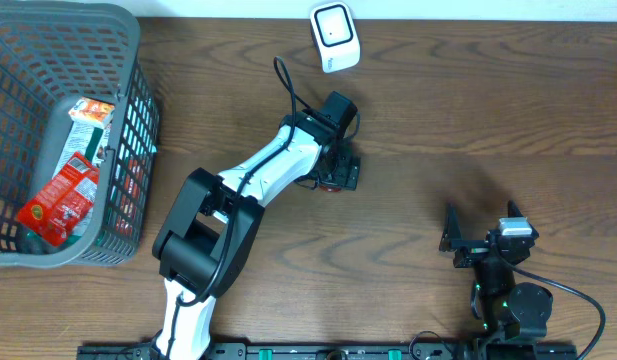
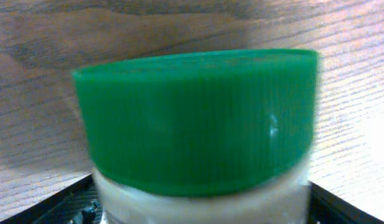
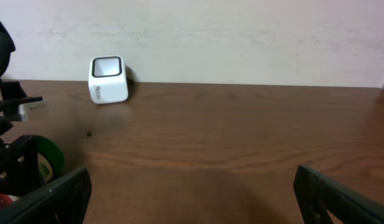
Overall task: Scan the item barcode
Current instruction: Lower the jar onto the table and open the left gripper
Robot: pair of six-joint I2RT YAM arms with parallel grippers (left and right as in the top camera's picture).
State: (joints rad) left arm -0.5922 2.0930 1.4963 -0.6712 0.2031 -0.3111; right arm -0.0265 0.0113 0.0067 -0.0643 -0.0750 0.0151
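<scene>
One jar (image 2: 204, 202) with a ribbed green cap (image 2: 198, 118) fills the left wrist view, its pale body set between the dark fingers at the lower corners. From overhead it is placed near the middle of the worktop (image 1: 488, 120), somewhat toward the far edge, with the left gripper (image 1: 340, 172) set around it. Whether those jaws are pressed on the jar or stand clear of it cannot be told, since the contact is hidden. The right gripper (image 3: 195, 190) is held wide and empty toward the near right corner.

The jar is judged to be stiff and of moderate weight, with a smooth wall that could slip. The ribs of the cap would give better purchase, but a hold on the body just below the cap is thought steadier. Whether the wall is glass cannot be told, so a gentle squeeze is advised. No barcode is shown, so the label should be kept uncovered. The white scanner (image 1: 334, 37) is stood at the far edge, well apart from the jar.

A grey plastic basket (image 1: 138, 120) is placed along the left edge toward the far corner. A red packet (image 1: 58, 200) and a paler packet (image 1: 91, 112) are seen lying in it.
</scene>
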